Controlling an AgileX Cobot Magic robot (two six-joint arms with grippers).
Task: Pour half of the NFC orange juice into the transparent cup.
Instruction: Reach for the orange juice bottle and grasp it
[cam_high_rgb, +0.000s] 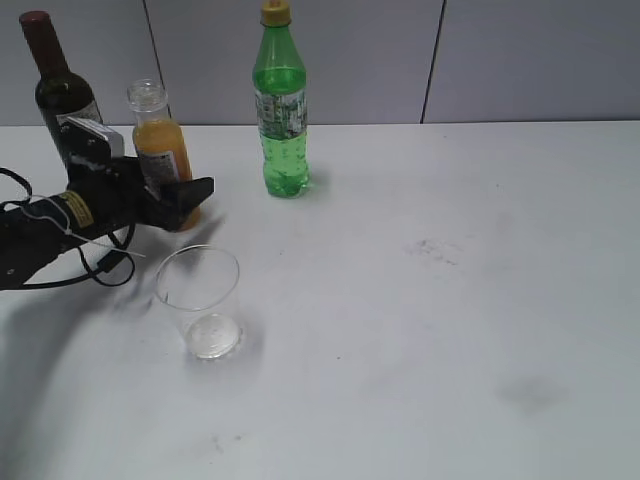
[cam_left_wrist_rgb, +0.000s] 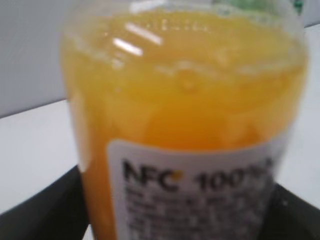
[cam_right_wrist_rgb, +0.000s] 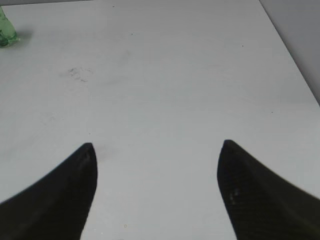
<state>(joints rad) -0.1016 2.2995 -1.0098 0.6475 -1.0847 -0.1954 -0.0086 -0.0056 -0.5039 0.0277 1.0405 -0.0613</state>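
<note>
At far left I see the wine bottle (cam_high_rgb: 58, 85) upright at the table's (cam_high_rgb: 450, 330) back edge. My left gripper (cam_high_rgb: 186, 203) is spread wide around the juice (cam_high_rgb: 163, 150), which stands uncapped just beside the wine; I cannot tell whether the fingers touch it. The cup (cam_high_rgb: 200, 300) stands near, in front. The green bottle (cam_high_rgb: 281, 110) stands further right. My right gripper (cam_right_wrist_rgb: 157, 150) is spread over bare table.
</note>
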